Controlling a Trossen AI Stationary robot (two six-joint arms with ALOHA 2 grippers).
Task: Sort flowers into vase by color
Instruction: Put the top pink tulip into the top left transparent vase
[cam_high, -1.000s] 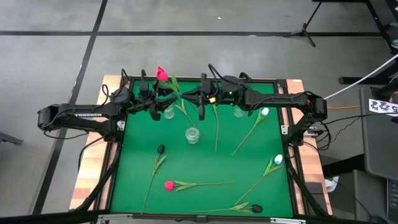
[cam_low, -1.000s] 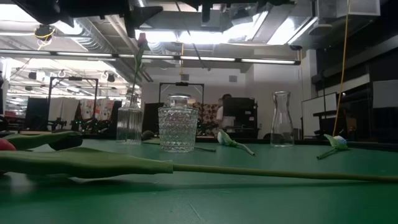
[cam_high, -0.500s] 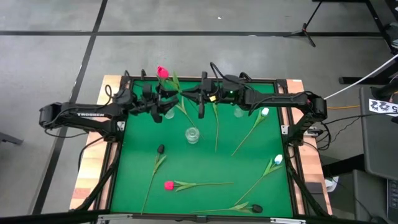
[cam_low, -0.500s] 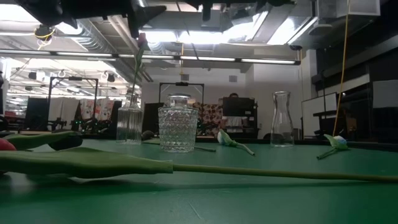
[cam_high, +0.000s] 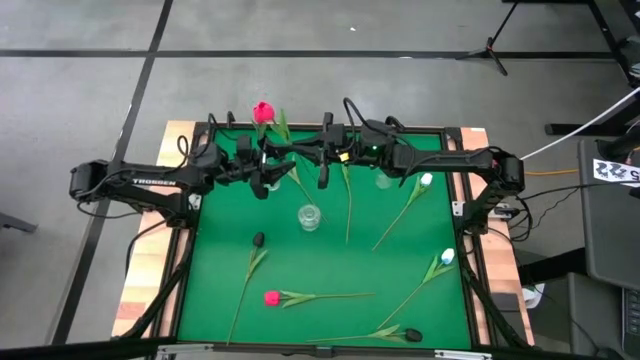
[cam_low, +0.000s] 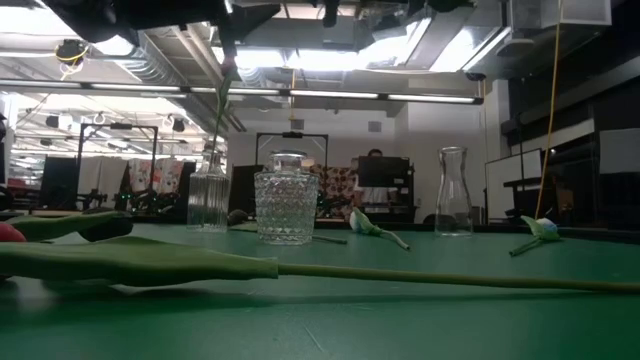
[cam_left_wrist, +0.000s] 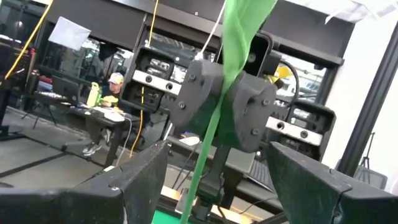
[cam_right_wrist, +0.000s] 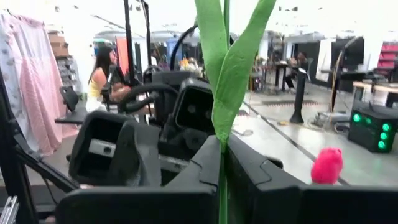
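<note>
Right gripper (cam_high: 272, 152) pinches the pink tulip (cam_high: 263, 111) by its stem above the far-left vase (cam_high: 271, 181); left gripper (cam_high: 262, 172) waits beside it, fingers spread. Handover step, I reckon: next, the left closes on the stem, then the right lets go.

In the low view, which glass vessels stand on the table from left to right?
Ribbed glass vase with a flower stem standing in it → squat cut-glass jar → clear carafe.
</note>
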